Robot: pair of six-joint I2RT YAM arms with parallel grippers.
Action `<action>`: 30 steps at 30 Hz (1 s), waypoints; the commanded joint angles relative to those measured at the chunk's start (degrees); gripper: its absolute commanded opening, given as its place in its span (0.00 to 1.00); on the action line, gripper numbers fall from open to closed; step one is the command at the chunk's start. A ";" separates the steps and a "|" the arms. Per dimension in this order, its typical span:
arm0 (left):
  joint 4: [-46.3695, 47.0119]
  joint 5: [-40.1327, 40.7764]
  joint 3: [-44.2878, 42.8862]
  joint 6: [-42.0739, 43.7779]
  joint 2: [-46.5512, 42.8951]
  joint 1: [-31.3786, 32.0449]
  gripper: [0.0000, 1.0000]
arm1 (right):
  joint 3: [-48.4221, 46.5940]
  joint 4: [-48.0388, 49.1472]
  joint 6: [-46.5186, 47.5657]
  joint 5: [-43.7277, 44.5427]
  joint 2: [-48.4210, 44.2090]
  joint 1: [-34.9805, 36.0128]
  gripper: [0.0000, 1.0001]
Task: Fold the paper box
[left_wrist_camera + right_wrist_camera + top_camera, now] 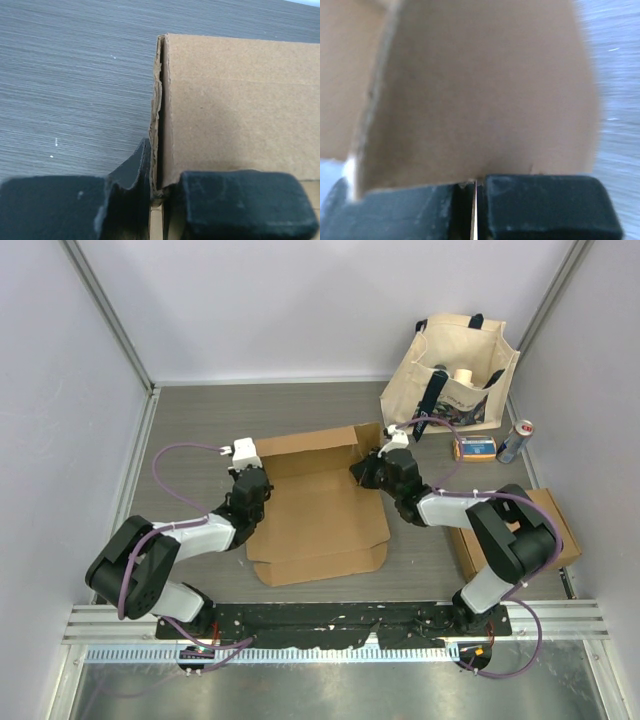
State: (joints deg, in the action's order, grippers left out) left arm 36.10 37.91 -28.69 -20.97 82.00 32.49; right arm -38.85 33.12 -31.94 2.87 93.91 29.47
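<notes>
Paper box [315, 515] lies mid-table between the two arms. It is mostly flat and open, with the back panel tilted up toward the far side. Left gripper [252, 483] is clenched on the box's left wall [235, 110]. Right gripper [368, 470] is shut against the right flap [485, 100] with nothing between its fingers, near the far right corner.

Judgement: only the left side is pinched, while the shut right fingers push at the flap, with the base flat on the table [190, 420]; a one-sided pull would likely drag the sheet. The fold looks early, with the near panel lying flat and no walls locked.

The top view gives layout only, since the wrists hide the jaws there. The left wrist view shows the grip proper: the wall is a doubled layer with a ragged edge, upright between the fingers [240, 205], one pad each side, bare table to the left. The right wrist view shows pads closed on each other against a thin single sheet with a rounded corner; it is blurred.

Only the top view shows the clutter: tote bag [450, 375] at far right, can [516, 441] beside it, and flat cardboard [545, 515] under the right arm. All are apart from the box.
</notes>
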 commanded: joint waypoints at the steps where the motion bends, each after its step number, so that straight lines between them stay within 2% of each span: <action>1: 2.13 -1.53 0.74 -2.85 -1.22 0.73 0.00 | 1.24 7.21 -6.98 -19.80 -2.59 -0.64 0.01; 6: 2.49 -1.87 1.09 -3.99 -0.96 0.73 0.00 | -0.70 6.95 -8.66 -21.69 0.04 -0.65 0.01; 7: 2.49 -1.88 1.09 -4.16 -1.05 0.73 0.00 | -1.14 3.91 -8.31 -20.73 -0.30 -0.56 0.01; 9: 2.40 -1.61 1.09 -4.16 -0.96 0.73 0.00 | -2.01 -4.08 -2.00 -12.66 -5.03 -0.38 0.01; 10: 2.31 -1.61 1.09 -4.16 -1.14 0.73 0.00 | -3.41 -14.04 0.37 -9.58 -7.40 -0.21 0.01; 12: 2.14 -1.61 1.09 -4.08 -1.22 0.73 0.00 | -5.09 -22.97 7.55 -3.42 -13.64 -0.38 0.08; 13: 2.14 -1.61 1.09 -4.08 -1.31 0.73 0.00 | -6.31 -31.46 9.34 0.08 -15.67 -0.30 0.10; 14: 2.05 -1.53 0.92 -3.90 -1.14 0.73 0.00 | -6.50 -34.93 10.14 2.29 -17.69 -0.38 0.18; 16: 1.96 -1.35 0.74 -3.73 -1.05 0.73 0.00 | -8.24 -44.75 13.04 7.48 -23.05 -0.56 0.21; 17: 2.05 -1.35 0.56 -3.73 -0.88 0.73 0.00 | -8.61 -47.08 13.40 8.89 -24.81 -0.65 0.28; 18: 1.96 -1.52 0.30 -3.73 -0.70 0.73 0.00 | -8.87 -48.58 13.40 11.95 -27.44 -0.73 0.40; 20: 1.96 -1.79 0.04 -3.81 -0.35 0.73 0.00 | -10.27 -51.31 13.22 12.51 -29.30 -1.61 0.61; 22: 1.96 -2.14 -0.05 -3.99 -0.17 0.73 0.00 | -12.90 -51.06 14.97 12.68 -29.75 -2.22 0.74; 25: 2.05 -2.23 0.21 -4.16 -0.26 0.82 0.00 | -19.03 -50.70 18.74 10.93 -24.49 -3.63 0.77; 30: 2.22 -1.87 0.74 -3.90 -0.26 0.82 0.00 | -26.17 -49.04 21.57 8.11 -14.56 -4.51 0.74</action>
State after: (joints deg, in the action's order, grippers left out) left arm 36.80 36.38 -28.25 -23.62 81.95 32.99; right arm -60.03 -15.84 -14.52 11.86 74.15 25.34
